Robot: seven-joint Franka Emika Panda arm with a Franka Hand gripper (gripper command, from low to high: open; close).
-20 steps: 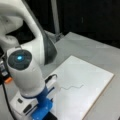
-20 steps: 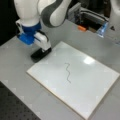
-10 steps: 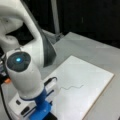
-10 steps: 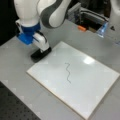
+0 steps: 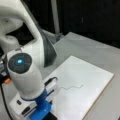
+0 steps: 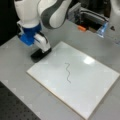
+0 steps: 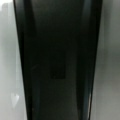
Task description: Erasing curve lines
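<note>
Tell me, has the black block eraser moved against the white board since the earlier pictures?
No. In a front view the black block eraser stays at the white board's left corner.

White arm (image 6: 27, 12); grey joint; blue wrist mount; glowing blue button.

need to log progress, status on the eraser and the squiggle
Gripper open at black eraser, at the white board's corner toward a front view's left. Curve lines intact mid-board, untouched. Nothing between eraser and lines.

board (image 6: 82, 82): open above, only curve lines (image 6: 68, 72) | claw (image 6: 42, 48) by eraser (image 6: 40, 54) at a front view's left corner
</note>
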